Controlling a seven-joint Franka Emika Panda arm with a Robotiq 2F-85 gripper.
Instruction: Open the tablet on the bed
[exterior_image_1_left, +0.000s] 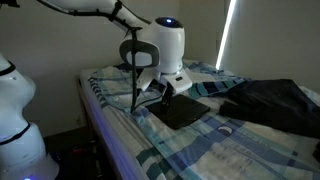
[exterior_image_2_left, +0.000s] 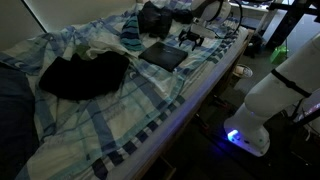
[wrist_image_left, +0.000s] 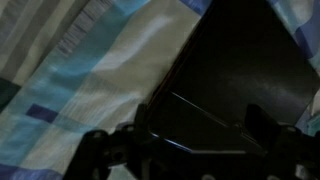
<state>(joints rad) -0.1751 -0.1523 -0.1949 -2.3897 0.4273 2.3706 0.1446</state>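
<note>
The tablet (exterior_image_1_left: 181, 111) is a flat dark slab lying on the plaid bed (exterior_image_1_left: 230, 145). It also shows in an exterior view (exterior_image_2_left: 163, 55) and fills the right of the wrist view (wrist_image_left: 240, 70). My gripper (exterior_image_1_left: 160, 90) hangs just over the tablet's edge nearest the robot, also seen in an exterior view (exterior_image_2_left: 190, 40). In the wrist view the gripper (wrist_image_left: 185, 140) is open, with its two dark fingers spread wide over the tablet's near edge. I cannot tell whether the fingers touch it. No tan inside of the cover shows.
A large rumpled dark cloth (exterior_image_1_left: 275, 105) lies on the bed beside the tablet and shows in an exterior view (exterior_image_2_left: 85, 75). A bulky dark bag (exterior_image_2_left: 155, 18) sits beyond the tablet. The white robot base (exterior_image_2_left: 262, 105) stands beside the bed's edge.
</note>
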